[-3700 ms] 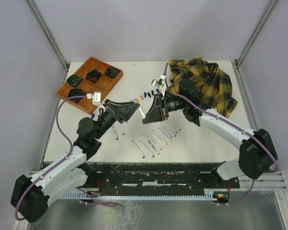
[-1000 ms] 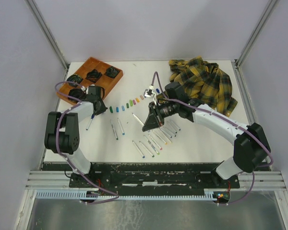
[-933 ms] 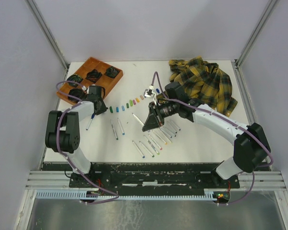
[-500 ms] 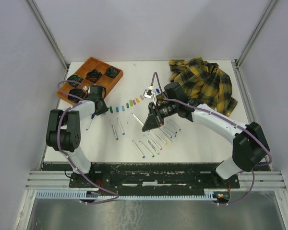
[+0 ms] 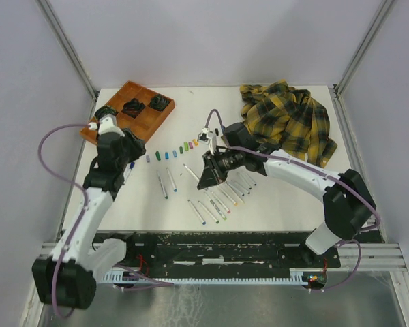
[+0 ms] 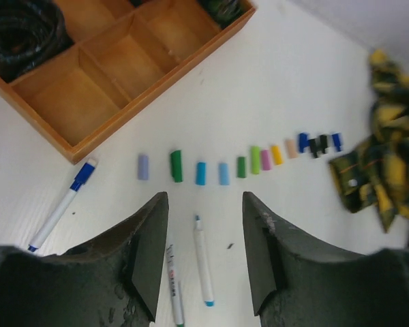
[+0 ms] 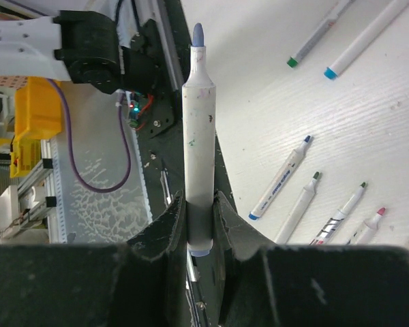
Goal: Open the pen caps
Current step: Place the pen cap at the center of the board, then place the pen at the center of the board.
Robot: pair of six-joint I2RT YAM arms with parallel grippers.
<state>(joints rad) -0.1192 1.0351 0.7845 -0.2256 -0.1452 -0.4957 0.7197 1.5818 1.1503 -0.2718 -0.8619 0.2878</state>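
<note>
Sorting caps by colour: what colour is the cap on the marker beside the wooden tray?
Blue cap; left wrist view shows it best.

End effector (image 7: 200,204) grips marker (image 7: 198,116) (tip uncapped).

Nothing legible anywhere. Left wrist view: red print runs along one marker barrel (image 6: 172,283), too small to read. Right wrist view: bluish print on a second barrel (image 7: 279,182), also unreadable. The held marker (image 7: 199,136) in the right claw (image 7: 200,208) shows smudges only.
</note>
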